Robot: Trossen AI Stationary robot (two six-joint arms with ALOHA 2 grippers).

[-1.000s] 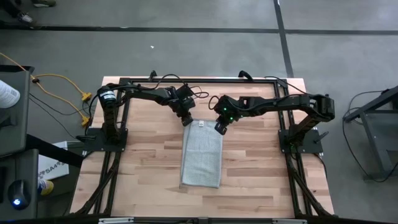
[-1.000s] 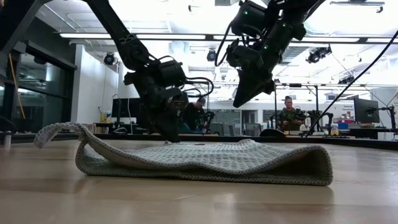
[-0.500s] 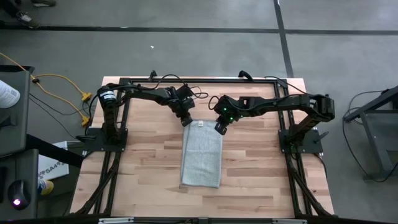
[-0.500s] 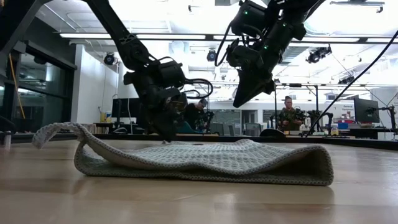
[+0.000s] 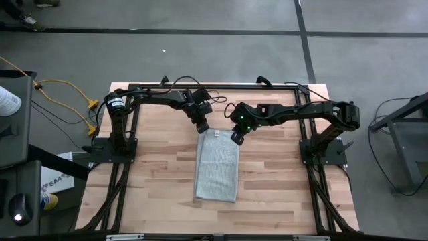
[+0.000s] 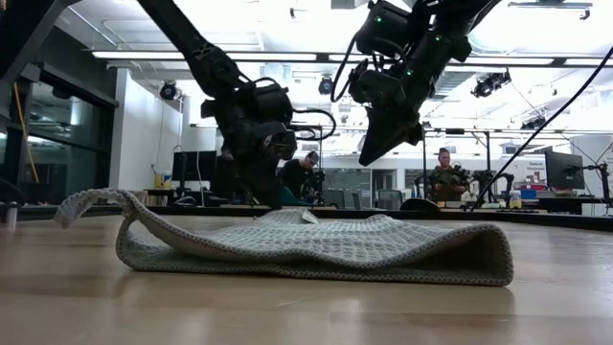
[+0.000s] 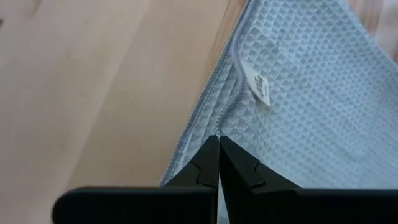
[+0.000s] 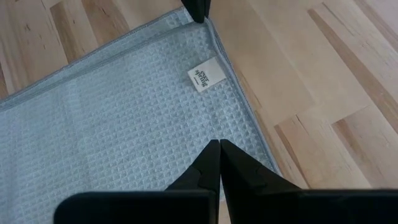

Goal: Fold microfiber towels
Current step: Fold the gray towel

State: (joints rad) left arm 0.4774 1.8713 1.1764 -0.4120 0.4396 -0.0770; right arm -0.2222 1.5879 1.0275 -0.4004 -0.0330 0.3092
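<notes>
High view, wooden tabletop (image 5: 154,174), grey floor (image 5: 221,53)

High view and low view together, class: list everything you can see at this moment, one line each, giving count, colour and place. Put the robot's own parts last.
Microfiber towel: one, light grey-blue, folded into a long strip at the table's middle; one end curls up in the low view.
Tag: one, white, on the towel near the corner by the left arm.
Table: one, pale wood planks, under both arms.
Cable: one, yellow, on the floor left of the table.
People: at least two, seated in the room behind, low view.
Left gripper: one, dark, jaws shut, at the towel's far left corner.
Right gripper: one, dark, jaws shut, raised above the towel's far right corner.
</notes>
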